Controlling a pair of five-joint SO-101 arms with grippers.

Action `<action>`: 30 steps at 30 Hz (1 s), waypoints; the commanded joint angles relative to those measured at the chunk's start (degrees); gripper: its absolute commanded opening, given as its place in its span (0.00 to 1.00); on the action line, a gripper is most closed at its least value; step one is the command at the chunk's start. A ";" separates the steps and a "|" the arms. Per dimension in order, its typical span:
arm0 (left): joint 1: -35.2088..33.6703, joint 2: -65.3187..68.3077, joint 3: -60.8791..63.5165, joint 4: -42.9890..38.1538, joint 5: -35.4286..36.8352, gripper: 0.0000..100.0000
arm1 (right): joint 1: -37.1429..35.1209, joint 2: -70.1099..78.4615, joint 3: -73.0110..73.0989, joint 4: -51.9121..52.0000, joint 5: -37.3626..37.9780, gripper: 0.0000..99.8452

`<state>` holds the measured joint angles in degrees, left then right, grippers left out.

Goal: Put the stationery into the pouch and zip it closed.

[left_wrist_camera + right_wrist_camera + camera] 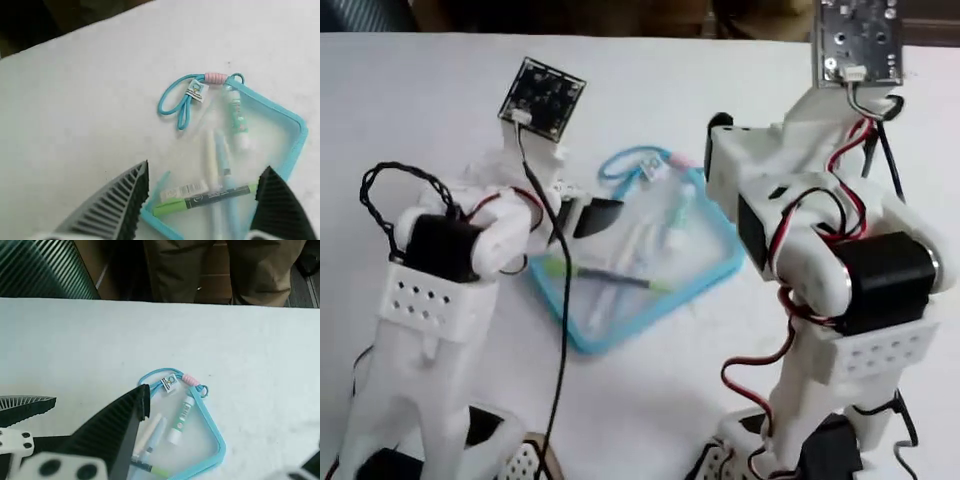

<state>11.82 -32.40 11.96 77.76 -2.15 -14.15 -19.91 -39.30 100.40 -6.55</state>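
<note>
The clear plastic pouch with light-blue trim (630,310) lay flat on the white surface (650,100), mid-frame in the high view, with pale pens and a green-capped black marker (610,276) lying across it. My left claw (206,172) hung at its left edge, fingers wide apart. My right claw (97,397) was parted too.

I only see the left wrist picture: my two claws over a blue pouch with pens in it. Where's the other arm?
Observer: In the high view, the right arm stands at the pouch's opposite side from yours.
Operator: Is its claw holding something?
Observer: No. The right gripper is open, with nothing between its fingers.
Operator: Is anything near my side?
Observer: In the high view, a black cable from your arm crosses the pouch's edge nearest you.
</note>
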 commanded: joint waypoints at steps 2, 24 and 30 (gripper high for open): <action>-1.19 -0.40 -6.95 3.69 0.97 0.35 | 0.48 -0.57 0.53 0.92 -0.44 0.50; -29.32 -3.38 7.21 3.43 -4.57 0.02 | 0.48 -22.20 47.30 -1.54 -0.35 0.05; -28.62 -20.70 24.53 -6.86 -4.92 0.02 | 0.48 -38.99 69.19 -13.58 4.13 0.02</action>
<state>-17.10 -44.00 29.80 75.82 -6.81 -14.15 -51.03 21.19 92.13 -5.67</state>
